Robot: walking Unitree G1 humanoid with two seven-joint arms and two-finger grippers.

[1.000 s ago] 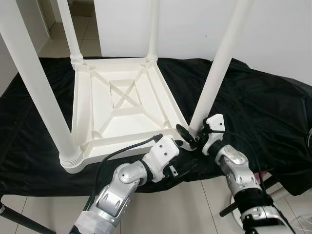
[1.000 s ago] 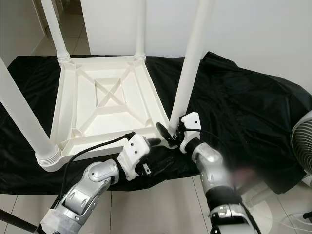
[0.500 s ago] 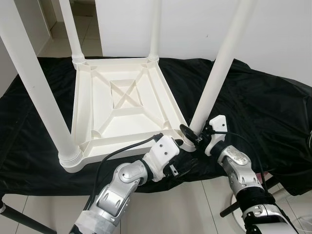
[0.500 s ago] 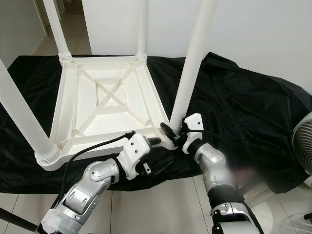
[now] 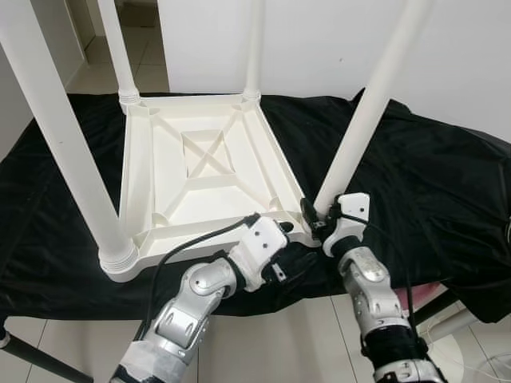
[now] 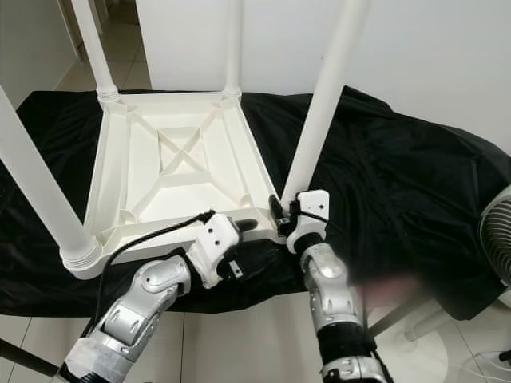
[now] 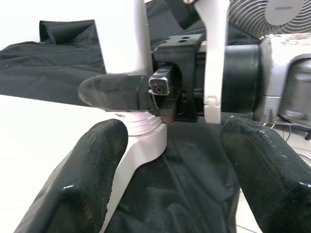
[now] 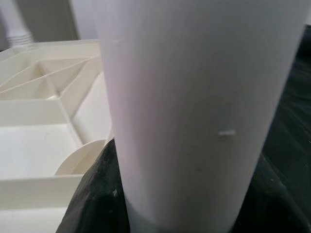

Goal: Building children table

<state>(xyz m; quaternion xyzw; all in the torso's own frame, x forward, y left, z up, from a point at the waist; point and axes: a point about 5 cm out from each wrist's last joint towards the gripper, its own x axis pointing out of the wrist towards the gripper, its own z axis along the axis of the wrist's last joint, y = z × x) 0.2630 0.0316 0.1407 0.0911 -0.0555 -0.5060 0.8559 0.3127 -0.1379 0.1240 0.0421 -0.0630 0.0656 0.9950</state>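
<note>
A white plastic children table (image 5: 136,175) lies upside down on a black cloth, with three legs standing straight up from its corners. The fourth leg (image 5: 367,112), at the near right corner, leans to the right with its foot at the corner socket (image 7: 146,131). My right gripper (image 5: 313,215) is shut on the base of this leg, which stands between its black fingers in the right wrist view (image 8: 194,97). My left gripper (image 5: 289,235) is open just before the same corner, its two fingers (image 7: 92,165) spread wide on either side of the socket.
The black cloth (image 5: 431,175) covers a low surface whose front edge runs just under my arms; tiled floor lies below it. A white wall stands behind. A white fan (image 6: 499,231) is at the far right, and the near left leg (image 5: 64,136) rises tall.
My right forearm has swung left and its gripper has come in around the base of the leaning leg. The leg's top has tipped a little further right. The left gripper has edged a little to the left.
</note>
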